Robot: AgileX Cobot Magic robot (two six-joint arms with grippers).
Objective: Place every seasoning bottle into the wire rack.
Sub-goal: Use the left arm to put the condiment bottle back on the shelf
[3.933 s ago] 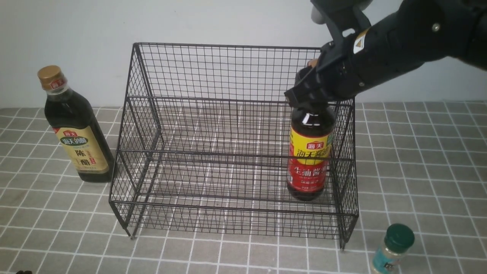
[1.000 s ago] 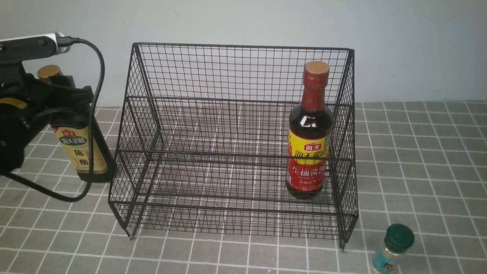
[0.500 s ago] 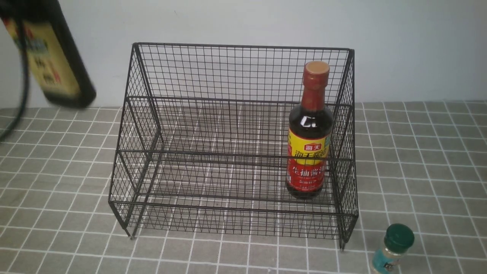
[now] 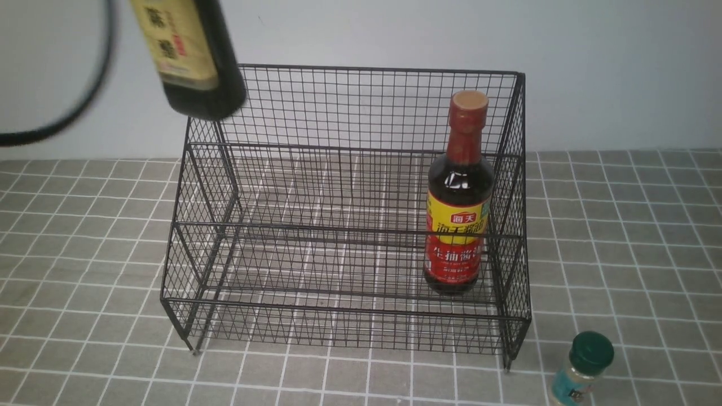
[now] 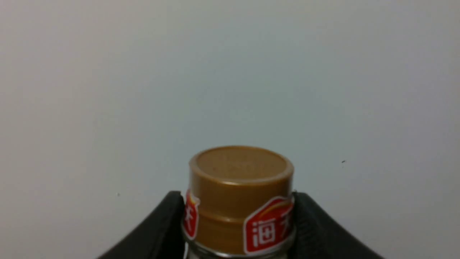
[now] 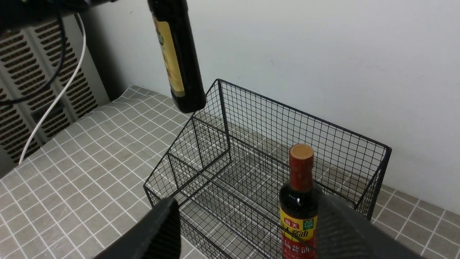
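The black wire rack [image 4: 338, 107] stands mid-table. The red-necked dark bottle [image 4: 458, 197] stands upright on the rack's lower tier at the right; it also shows in the right wrist view [image 6: 300, 201]. The gold-capped dark bottle [image 4: 189, 56] hangs in the air above the rack's back left corner, seen too in the right wrist view [image 6: 178, 54]. My left gripper [image 5: 239, 223] is shut on its gold cap [image 5: 239, 194]. My right gripper [image 6: 246, 223] is open and empty, held off in front of the rack. The green-capped shaker [image 4: 581, 369] stands on the table beside the rack's front right foot.
A grey checked cloth [image 4: 620, 225] covers the table. A white wall rises right behind the rack. A black cable [image 4: 67, 121] swings at the upper left. A vented radiator panel [image 6: 32, 90] and a white cable stand beyond the table's left side.
My left gripper closed on the gold-capped bottle on the table left of the rack, lifted it and carried it right, above the rack's back left corner. The right arm left the front view.
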